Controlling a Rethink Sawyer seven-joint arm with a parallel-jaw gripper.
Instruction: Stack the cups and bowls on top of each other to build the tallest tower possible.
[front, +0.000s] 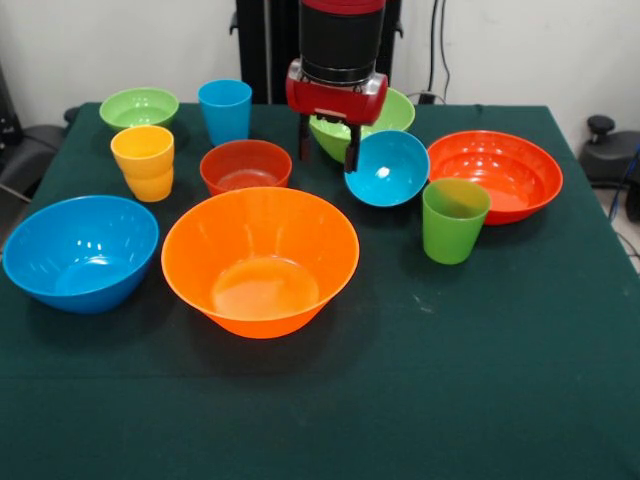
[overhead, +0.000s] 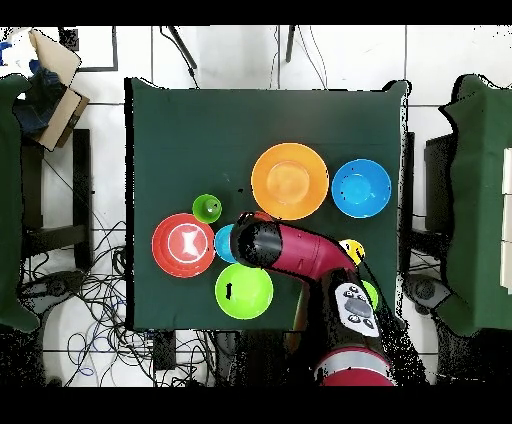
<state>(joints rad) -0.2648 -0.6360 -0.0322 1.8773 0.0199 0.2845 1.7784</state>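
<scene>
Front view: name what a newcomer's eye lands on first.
The large orange bowl sits at the centre of the green table, flanked by a big blue bowl at the picture's left. Behind it, the open gripper is beside a small blue bowl tilted on its side.

The table's near half (front: 480, 400) lies open. Behind it, the large orange bowl (front: 260, 260), green cup (front: 454, 220) and large blue bowl (front: 80, 250) crowd the way.

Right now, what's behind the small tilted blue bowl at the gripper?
Behind the small blue plastic bowl, tilted beside the open gripper, sits a lime-green plastic bowl. The arm covers part of it, but some of its inside shows.
</scene>
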